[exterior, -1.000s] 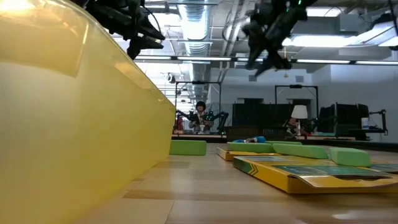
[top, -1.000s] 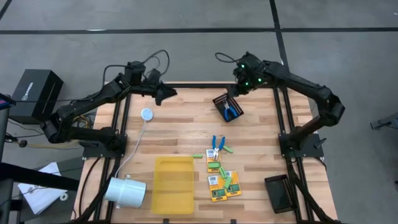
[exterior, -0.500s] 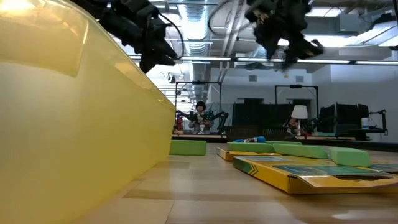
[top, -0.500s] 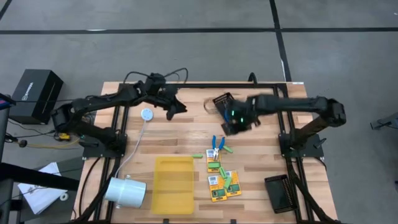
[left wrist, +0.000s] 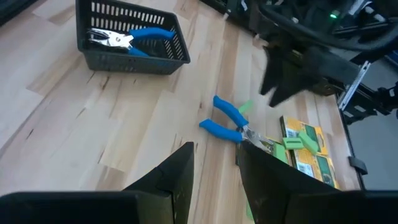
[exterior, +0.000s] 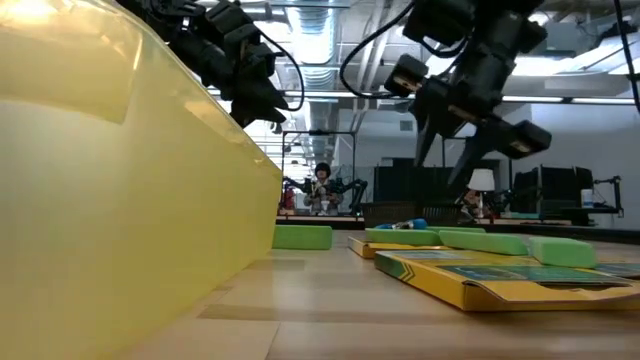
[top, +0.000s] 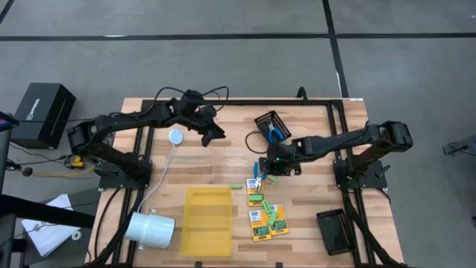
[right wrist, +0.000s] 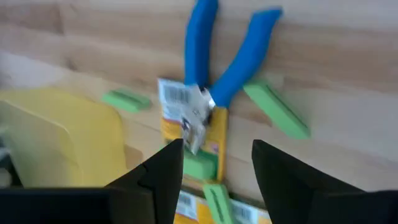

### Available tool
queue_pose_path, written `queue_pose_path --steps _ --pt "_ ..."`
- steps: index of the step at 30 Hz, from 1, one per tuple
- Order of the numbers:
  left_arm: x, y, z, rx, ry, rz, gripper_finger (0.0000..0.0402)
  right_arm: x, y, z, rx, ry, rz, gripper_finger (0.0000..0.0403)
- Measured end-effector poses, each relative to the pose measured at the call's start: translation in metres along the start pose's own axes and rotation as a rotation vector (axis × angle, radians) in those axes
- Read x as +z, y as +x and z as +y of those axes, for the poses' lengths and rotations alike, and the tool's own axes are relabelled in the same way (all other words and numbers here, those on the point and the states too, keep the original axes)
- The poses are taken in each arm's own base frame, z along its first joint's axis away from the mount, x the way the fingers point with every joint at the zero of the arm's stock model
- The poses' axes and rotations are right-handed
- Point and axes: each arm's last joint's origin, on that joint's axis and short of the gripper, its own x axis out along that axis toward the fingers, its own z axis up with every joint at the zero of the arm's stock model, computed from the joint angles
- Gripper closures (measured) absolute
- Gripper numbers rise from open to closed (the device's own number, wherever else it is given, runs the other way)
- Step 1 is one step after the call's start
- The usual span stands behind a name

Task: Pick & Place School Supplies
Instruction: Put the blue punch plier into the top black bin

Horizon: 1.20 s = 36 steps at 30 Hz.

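Blue-handled pliers [right wrist: 217, 68] lie below your right gripper [right wrist: 211, 165], whose fingers stand apart and empty; centre over both handles, then descend straight and close.

The high view looks straight down on the whole table [top: 223, 149]; the low view sits at tabletop level, facing the room. Both wrist views show the same blue-handled tool [left wrist: 229, 121].

Dark jointed arms [top: 126, 123] — black cables.
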Motion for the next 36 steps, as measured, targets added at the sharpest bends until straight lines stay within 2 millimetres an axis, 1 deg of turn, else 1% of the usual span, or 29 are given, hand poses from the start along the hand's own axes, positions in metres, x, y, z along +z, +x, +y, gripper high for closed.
queue_pose_path --steps 4,7,10,12,14,16,18,23,26,30,36 --pt "0.000 0.000 0.000 -0.004 0.000 0.001 0.0280 0.011 -0.001 -0.004 -0.034 0.023 -0.047 0.0225" --pt "0.000 0.000 0.000 -0.005 -0.001 0.003 0.0280 0.016 -0.002 -0.005 -0.038 0.004 -0.054 0.0228" --pt "0.000 0.000 0.000 -0.004 -0.002 0.005 0.0280 0.023 0.007 -0.006 -0.054 0.010 -0.056 0.0231" --pt "-0.001 0.000 0.000 -0.004 -0.003 0.006 0.0280 0.025 0.009 -0.009 -0.082 -0.005 -0.043 0.0231" --pt "-0.001 0.000 0.000 -0.004 -0.005 0.007 0.0280 0.028 0.018 -0.004 -0.052 -0.019 -0.024 0.0231" --pt "-0.001 0.000 0.000 -0.002 -0.006 0.007 0.0280 0.029 0.028 -0.011 -0.110 -0.023 0.011 0.0230" --pt "-0.001 -0.001 0.001 0.005 -0.010 0.008 0.0280 0.032 0.039 -0.006 -0.065 -0.033 0.032 0.0230" --pt "-0.002 -0.002 0.004 0.015 -0.025 0.020 0.0280 0.037 0.056 -0.005 -0.047 -0.033 0.057 0.0235" --pt "-0.004 -0.002 0.007 0.022 -0.033 0.025 0.0280 0.038 0.059 -0.002 -0.014 -0.039 0.059 0.0241" --pt "-0.012 -0.001 0.010 0.029 -0.050 0.047 0.0280 0.039 0.059 -0.002 -0.017 -0.035 0.054 0.0252" --pt "-0.019 0.001 0.012 0.032 -0.063 0.066 0.0280 0.043 0.058 -0.003 -0.020 -0.045 0.045 0.0283"
